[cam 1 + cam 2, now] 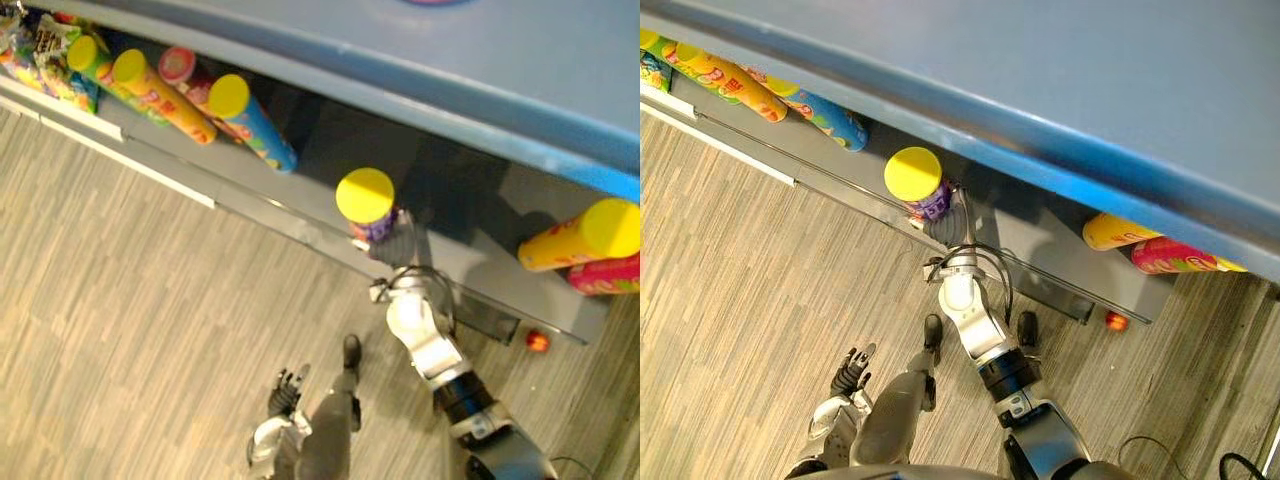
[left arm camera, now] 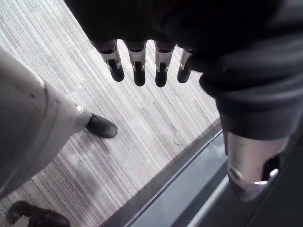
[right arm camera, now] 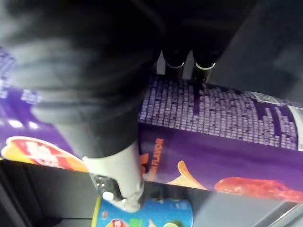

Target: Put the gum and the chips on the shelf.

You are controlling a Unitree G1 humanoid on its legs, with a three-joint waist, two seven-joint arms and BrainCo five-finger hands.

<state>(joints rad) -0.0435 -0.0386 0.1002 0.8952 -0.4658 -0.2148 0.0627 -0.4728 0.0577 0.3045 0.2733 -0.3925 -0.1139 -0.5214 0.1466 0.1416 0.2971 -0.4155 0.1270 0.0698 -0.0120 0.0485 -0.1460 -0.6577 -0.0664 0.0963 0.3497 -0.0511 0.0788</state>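
Observation:
A purple chips can point(image 1: 374, 226) with a yellow lid is held upright over the front edge of the grey lower shelf point(image 1: 262, 188). My right hand point(image 1: 399, 243) reaches up from the lower right and is shut on the can's side. In the right wrist view the fingers point(image 3: 204, 66) wrap over the purple chips can point(image 3: 227, 137) and the thumb point(image 3: 118, 179) presses its near side. My left hand point(image 1: 287, 390) hangs low over the wood floor, open and holding nothing, its fingers point(image 2: 138, 71) straight.
Several chips cans stand on the shelf at the left, among them a yellow one point(image 1: 160, 95) and a blue one point(image 1: 252, 122), with snack bags point(image 1: 40, 50) beyond. An orange can point(image 1: 580, 235) and a pink can point(image 1: 605, 275) stand at the right. The blue upper shelf point(image 1: 450, 80) overhangs. A small red ball point(image 1: 538, 342) lies on the floor.

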